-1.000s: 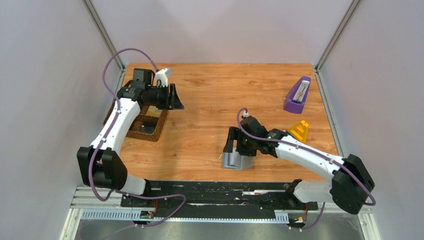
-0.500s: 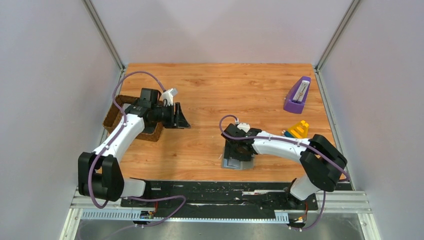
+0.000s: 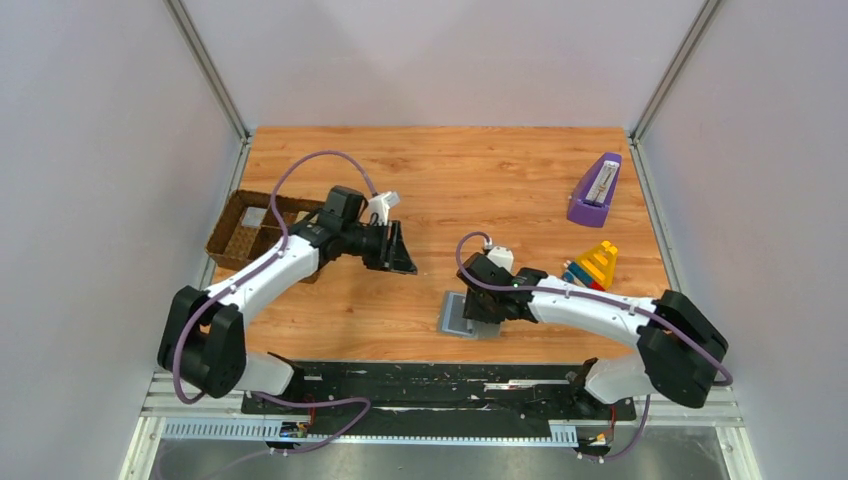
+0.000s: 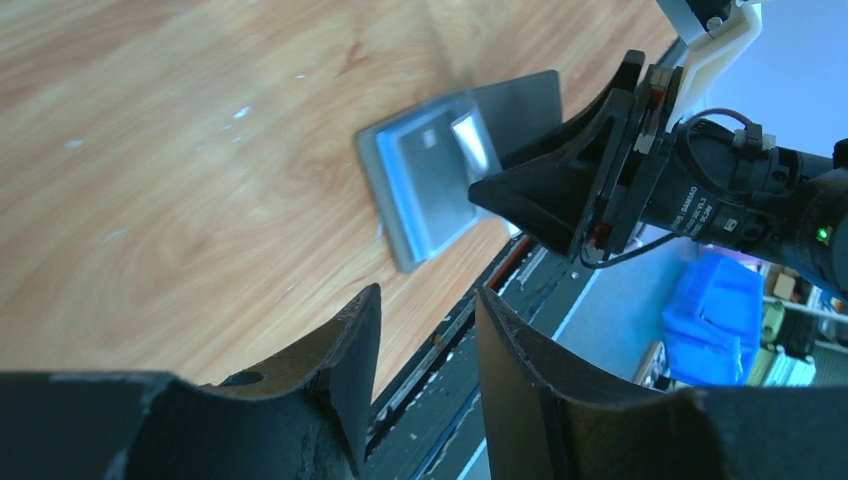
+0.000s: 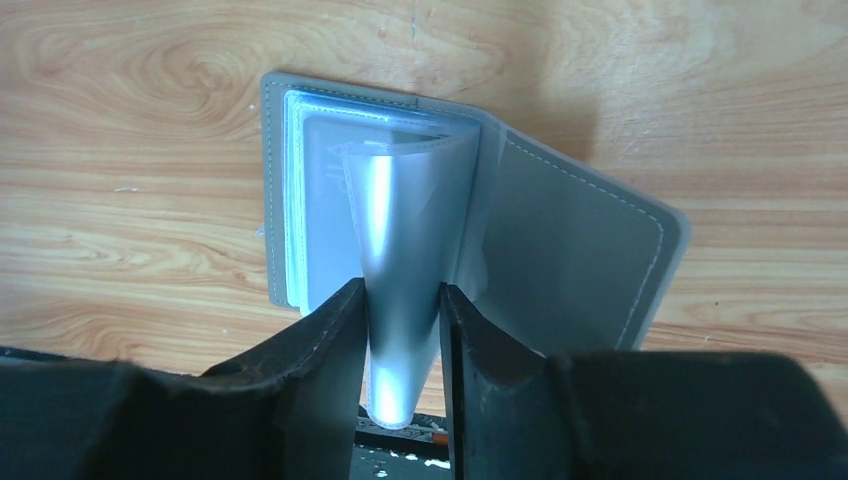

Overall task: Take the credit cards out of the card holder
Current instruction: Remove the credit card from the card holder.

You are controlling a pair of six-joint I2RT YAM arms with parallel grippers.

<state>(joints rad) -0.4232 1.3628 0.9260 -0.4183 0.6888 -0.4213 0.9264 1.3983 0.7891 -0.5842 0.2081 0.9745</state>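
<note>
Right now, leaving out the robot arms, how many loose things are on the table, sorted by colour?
Grey: 1, the card holder
Brown: 1, the woven tray
Purple: 1, the wedge-shaped object
Yellow: 1, the stacked toy
Total: 4

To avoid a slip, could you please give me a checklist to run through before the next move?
1. Card holder lying open on the table: ok.
2. Right pincer closed on a plastic sleeve: ok.
3. Card inside that sleeve: cannot tell.
4. Left pincer open and empty: ok.
5. Left pincer holding the holder down: not ok, it hangs apart from it.
</note>
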